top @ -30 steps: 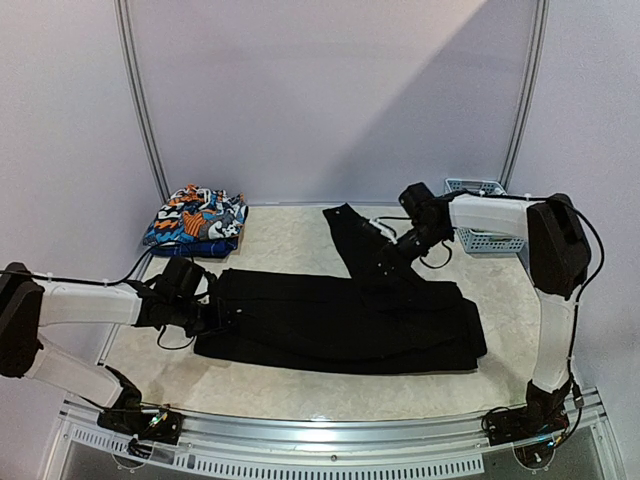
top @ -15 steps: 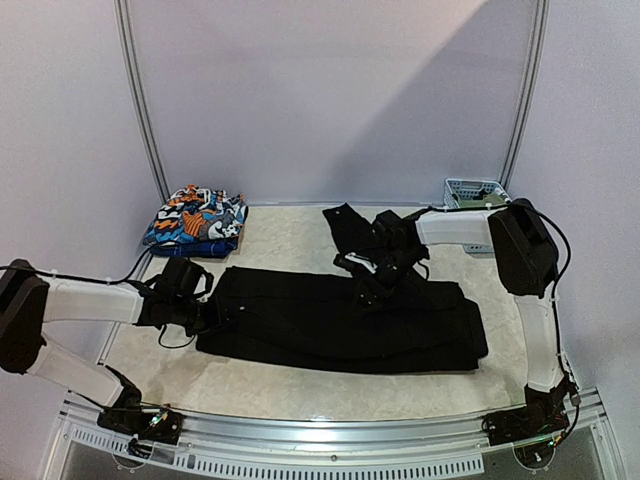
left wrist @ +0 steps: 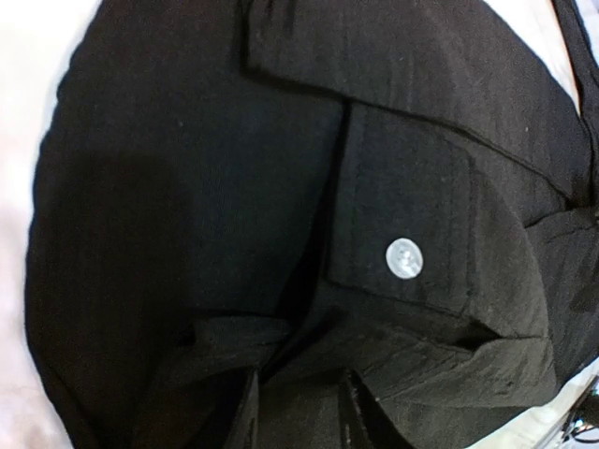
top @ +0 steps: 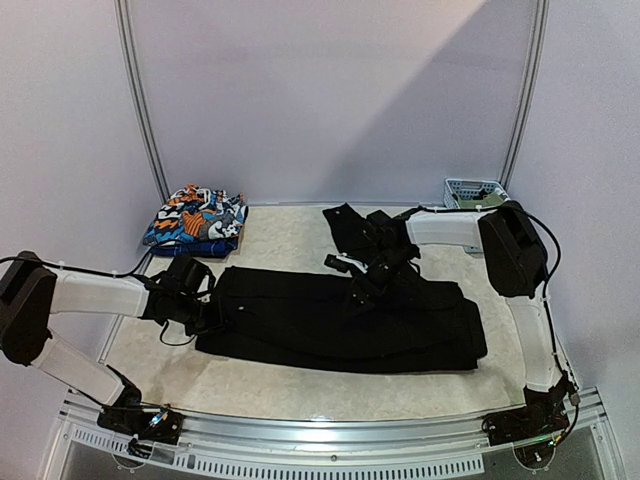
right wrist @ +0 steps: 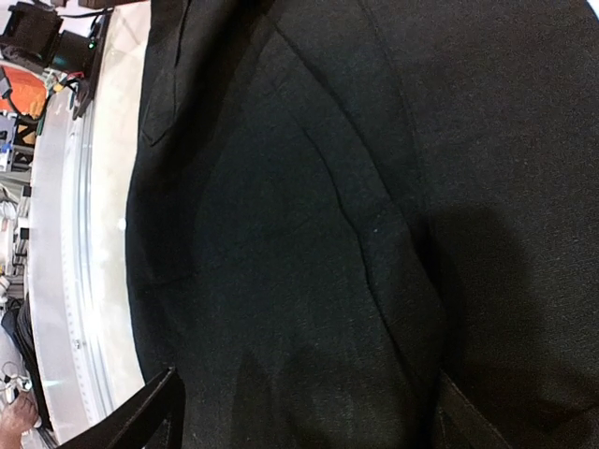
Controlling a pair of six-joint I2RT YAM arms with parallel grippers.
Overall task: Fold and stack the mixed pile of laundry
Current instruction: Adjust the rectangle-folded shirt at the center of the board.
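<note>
Both arms are on the black long-sleeved shirt, which lies spread across the middle of the table (top: 290,235).

The left pincer (top: 220,318) sits at the shirt's left end, narrow, with cloth bunched between its fingers (left wrist: 245,416) just below a white button (left wrist: 404,257). I can't tell whether it actually grips. The right pincer (top: 348,282) hovers over the far edge of the shirt, spread wide, with flat fabric beneath it. An orange-blue-white print (top: 195,220) sits folded at the far left corner, and a light-blue basket (top: 472,190) sits far right.
</note>
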